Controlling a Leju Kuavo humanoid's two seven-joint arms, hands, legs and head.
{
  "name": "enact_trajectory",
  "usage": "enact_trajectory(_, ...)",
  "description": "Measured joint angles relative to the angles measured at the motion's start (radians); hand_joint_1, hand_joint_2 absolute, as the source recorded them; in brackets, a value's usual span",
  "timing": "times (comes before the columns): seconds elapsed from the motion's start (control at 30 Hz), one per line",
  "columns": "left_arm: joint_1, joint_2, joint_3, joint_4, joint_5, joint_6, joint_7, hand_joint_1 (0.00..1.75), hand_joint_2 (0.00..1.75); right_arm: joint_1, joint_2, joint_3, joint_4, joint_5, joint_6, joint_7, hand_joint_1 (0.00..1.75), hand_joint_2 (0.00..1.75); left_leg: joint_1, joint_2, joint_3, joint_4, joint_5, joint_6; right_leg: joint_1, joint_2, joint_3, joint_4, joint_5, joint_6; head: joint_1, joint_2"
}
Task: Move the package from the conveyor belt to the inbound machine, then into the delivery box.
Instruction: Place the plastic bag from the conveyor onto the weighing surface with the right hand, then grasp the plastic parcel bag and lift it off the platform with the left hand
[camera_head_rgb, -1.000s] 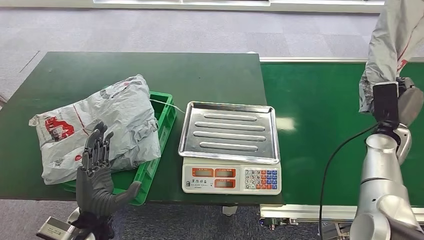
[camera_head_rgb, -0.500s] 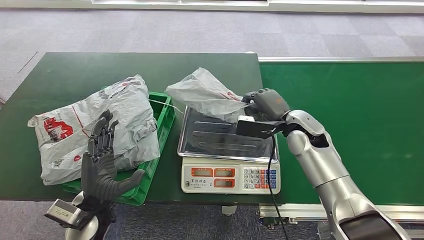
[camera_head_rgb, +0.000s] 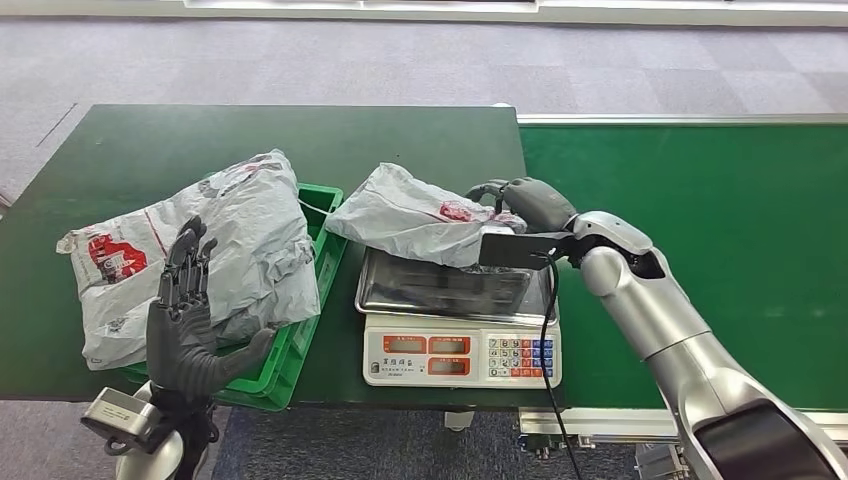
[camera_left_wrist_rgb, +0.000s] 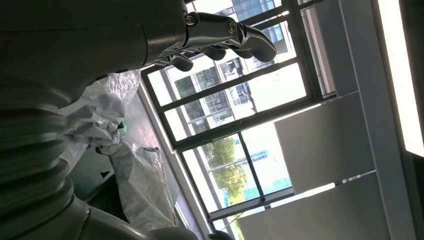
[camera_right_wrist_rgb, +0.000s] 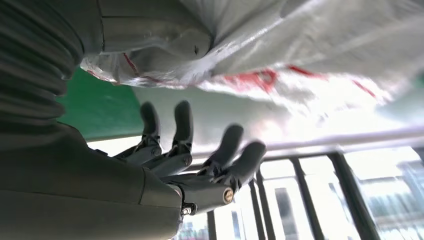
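A grey plastic package (camera_head_rgb: 415, 215) with red print lies across the steel tray (camera_head_rgb: 440, 288) of the weighing scale (camera_head_rgb: 460, 357). My right hand (camera_head_rgb: 530, 205) is at the package's right end. In the right wrist view the package (camera_right_wrist_rgb: 310, 45) lies against the thumb side, while the dark fingers (camera_right_wrist_rgb: 200, 150) are spread apart and stand off from it. My left hand (camera_head_rgb: 185, 320) stands upright at the table's front left with fingers extended and nothing in it, just in front of the green box (camera_head_rgb: 325, 250). Its fingers (camera_left_wrist_rgb: 220, 35) hold nothing in the left wrist view.
A larger grey package (camera_head_rgb: 200, 250) with red print fills and overhangs the green box. The green conveyor belt (camera_head_rgb: 720, 220) runs to the right of the scale. A black cable (camera_head_rgb: 548, 330) hangs from my right wrist in front of the scale.
My right arm swung the package from high over the belt to the scale and lowered it onto the tray; its fingers have spread. My left hand has barely shifted.
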Motion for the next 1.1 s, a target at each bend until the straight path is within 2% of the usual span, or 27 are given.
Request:
enact_trajectory(0.13, -0.008, 0.004, 0.007, 0.014, -0.057, 0.013, 0.011, 0.0, 1.75, 0.122, -0.047, -0.088, -0.14, -0.134, -0.069, -0.096, 0.0, 1.75, 0.0, -0.001, 0.0, 0.0, -0.001, 0.001, 0.0, -0.001, 0.0, 0.0, -0.001, 0.001, 0.0, 0.0)
enact_trajectory(0.33, -0.103, 0.018, 0.009, 0.102, -0.176, 0.019, 0.083, 0.0, 1.75, 0.348, -0.053, -0.234, -0.355, -0.228, -0.037, -0.195, 0.0, 1.75, 0.0, -0.002, -0.001, 0.0, -0.002, 0.0, 0.0, -0.002, 0.0, 0.0, -0.002, 0.0, 0.0, 0.0)
enact_trajectory(0.43, -0.191, 0.03, -0.003, 0.192, -0.285, 0.036, 0.152, 0.0, 1.75, 0.434, -0.032, -0.302, -0.431, -0.334, 0.017, -0.25, 0.0, 1.75, 0.0, -0.002, 0.0, 0.0, -0.001, -0.001, 0.001, -0.002, 0.0, 0.0, -0.002, 0.0, 0.0, 0.0)
enact_trajectory(0.57, -0.346, 0.037, -0.057, 0.368, -0.457, 0.067, 0.227, 0.0, 1.75, 0.527, 0.042, -0.419, -0.515, -0.442, 0.04, -0.288, 0.0, 1.75, 0.0, -0.002, 0.0, 0.0, 0.001, -0.001, 0.001, -0.003, 0.0, 0.0, 0.0, -0.001, 0.0, 0.0)
enact_trajectory(0.63, -0.415, 0.033, -0.094, 0.449, -0.529, 0.078, 0.258, 0.0, 1.75, 0.55, 0.092, -0.479, -0.549, -0.444, -0.032, -0.292, 0.0, 1.75, 0.0, -0.001, 0.0, 0.0, 0.001, -0.001, 0.001, -0.002, -0.001, 0.0, 0.001, -0.002, 0.0, 0.0)
enact_trajectory(0.7, -0.482, 0.018, -0.135, 0.531, -0.582, 0.082, 0.285, 0.0, 1.75, 0.561, 0.149, -0.534, -0.587, -0.447, -0.152, -0.292, 0.0, 1.75, 0.0, 0.0, -0.001, 0.0, 0.001, -0.001, 0.0, -0.001, -0.002, 0.0, 0.001, -0.002, 0.0, 0.0)
enact_trajectory(0.83, -0.602, -0.041, -0.202, 0.694, -0.608, 0.084, 0.336, 0.0, 1.75, 0.566, 0.234, -0.593, -0.667, -0.466, -0.371, -0.292, 0.0, 1.75, 0.0, 0.0, -0.001, 0.0, 0.002, -0.001, 0.0, 0.0, -0.001, 0.0, 0.002, -0.001, 0.0, 0.0)
enact_trajectory(1.1, -0.753, -0.179, -0.29, 0.965, -0.628, 0.088, 0.413, 0.0, 1.75, 0.565, 0.314, -0.609, -0.75, -0.475, -0.58, -0.292, 0.0, 1.75, 0.0, 0.0, -0.001, 0.0, 0.002, -0.001, 0.0, 0.0, -0.001, 0.0, 0.002, -0.001, 0.0, 0.0)
